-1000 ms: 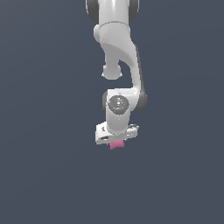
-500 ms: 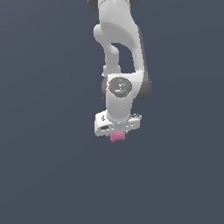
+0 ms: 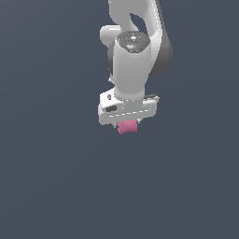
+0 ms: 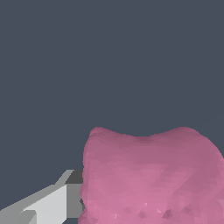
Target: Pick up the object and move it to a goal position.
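**Pink block riding up under the arm**

Pink block (image 3: 127, 127) is hanging right under the pincer (image 3: 127, 125), which is squeezing it tight. In the wrist view the block (image 4: 148, 175) is filling much of the picture, with one grey finger (image 4: 48, 203) pressing on its side. The other finger is hiding behind the block.

A second ago the arm was sitting farther off and lower in the exterior view. Now the arm and block are looking bigger and higher, so I think the arm is lifting and swinging toward the camera. That is telling me the picking up is done and the carrying is going on.

Around the arm I am seeing only plain dark grey. Nothing is standing in the way. I am not seeing any mark for the goal, so I cannot tell how far is left.
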### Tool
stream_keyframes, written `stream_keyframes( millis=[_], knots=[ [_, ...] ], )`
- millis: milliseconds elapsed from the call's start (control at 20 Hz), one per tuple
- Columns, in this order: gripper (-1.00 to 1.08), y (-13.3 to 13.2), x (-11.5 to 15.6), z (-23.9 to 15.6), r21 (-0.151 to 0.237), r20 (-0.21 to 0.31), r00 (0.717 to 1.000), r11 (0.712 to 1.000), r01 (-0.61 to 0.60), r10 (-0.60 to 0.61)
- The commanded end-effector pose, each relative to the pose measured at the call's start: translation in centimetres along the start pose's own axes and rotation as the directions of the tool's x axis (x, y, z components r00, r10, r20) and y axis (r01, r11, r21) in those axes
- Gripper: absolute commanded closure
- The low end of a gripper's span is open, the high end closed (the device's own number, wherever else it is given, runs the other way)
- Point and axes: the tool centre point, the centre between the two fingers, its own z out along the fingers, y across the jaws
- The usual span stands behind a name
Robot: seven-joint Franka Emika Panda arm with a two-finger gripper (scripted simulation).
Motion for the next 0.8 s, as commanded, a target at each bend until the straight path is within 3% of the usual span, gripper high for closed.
stream_keyframes(
  millis=[0,750],
  knots=[
    [1.08,-0.3,-0.6,-3.1,0.0,0.0,1.0,1.0,0.001,-0.001],
    [1.08,-1.5,-3.0,-20.3,0.0,0.0,1.0,1.0,0.0,0.0]
  ],
)
